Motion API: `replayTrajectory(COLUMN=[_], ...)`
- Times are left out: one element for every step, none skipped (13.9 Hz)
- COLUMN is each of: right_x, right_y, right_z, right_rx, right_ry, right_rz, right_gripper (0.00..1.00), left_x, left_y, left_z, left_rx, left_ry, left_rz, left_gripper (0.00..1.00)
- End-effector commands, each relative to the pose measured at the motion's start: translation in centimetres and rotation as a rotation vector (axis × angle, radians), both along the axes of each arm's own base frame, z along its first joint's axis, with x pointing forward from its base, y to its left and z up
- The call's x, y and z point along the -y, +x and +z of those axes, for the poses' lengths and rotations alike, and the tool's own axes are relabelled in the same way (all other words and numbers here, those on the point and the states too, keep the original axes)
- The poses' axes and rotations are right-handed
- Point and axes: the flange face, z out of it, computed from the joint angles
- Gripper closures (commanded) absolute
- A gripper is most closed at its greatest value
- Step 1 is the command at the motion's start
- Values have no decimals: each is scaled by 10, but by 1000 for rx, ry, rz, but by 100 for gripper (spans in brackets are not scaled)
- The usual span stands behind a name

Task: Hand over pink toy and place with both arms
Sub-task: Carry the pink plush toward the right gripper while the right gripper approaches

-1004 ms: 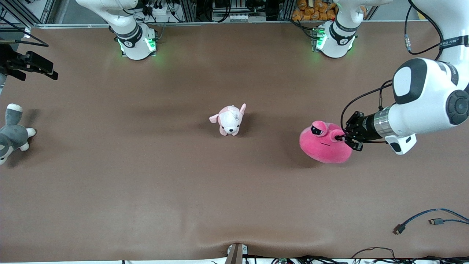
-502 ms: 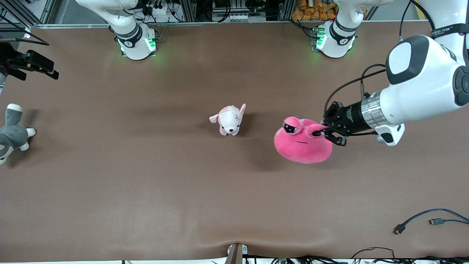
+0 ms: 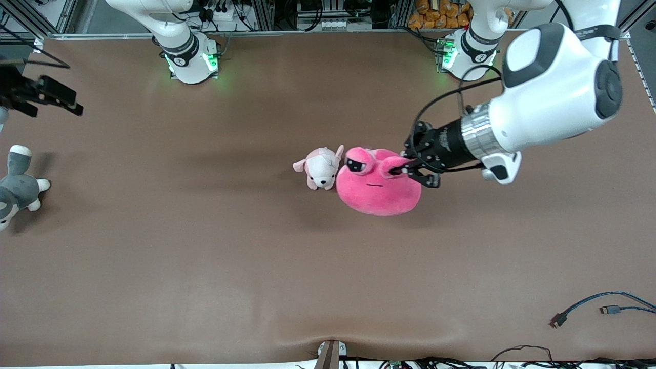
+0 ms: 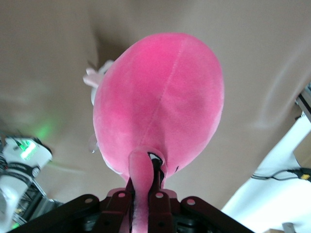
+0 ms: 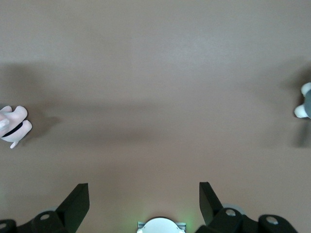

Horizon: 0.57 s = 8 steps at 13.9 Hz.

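The pink toy, a round hot-pink plush with half-lidded black eyes, hangs above the middle of the table, right beside the small puppy plush. My left gripper is shut on one of its bulging eye stalks. In the left wrist view the pink toy fills the middle, with a fold of pink plush pinched in my left gripper. My right gripper waits over the right arm's end of the table. In the right wrist view my right gripper is open over bare mat.
A grey-and-white plush lies at the right arm's end of the table, below the right gripper. Loose cables lie near the front edge at the left arm's end. The two arm bases stand along the back edge.
My left arm has carried the pink toy from the left arm's end toward the table's middle, up to the puppy plush. The right gripper has barely moved.
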Motion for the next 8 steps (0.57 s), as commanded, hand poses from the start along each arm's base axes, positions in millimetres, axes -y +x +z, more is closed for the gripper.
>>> replayTrajectory(right_x=[-37,-48,-50,-55,-69,-87,-98,-100], right_y=[49,58,64,67,68,68,67,67], right_z=[-50,-60,-65,-65,-66,-73,-76,-76], right_rx=[-49,-58,-65,-57,-48,-58,-66,-74], right_ry=[0,-15,-29,-37,-43,-53,-55,-54], right_rz=[27,-49,-165,-240,-266,-261,-271,-362], right_gripper=[0,0,0,0,0,0,0,0], left_x=[42,55,66,76,88,96,102,114], left_y=[-4,-9,-12,-14,-18,-20,-21,-25], left_z=[16,20,21,21,19,20,18,16], left_rx=[9,20,20,18,9,4,-6,-22], left_ry=[-56,-69,-83,-97,-106,-119,-127,-138], left_rz=[62,89,119,148,174,206,234,257], left_gripper=[100,100,100,100,100,100,100,100])
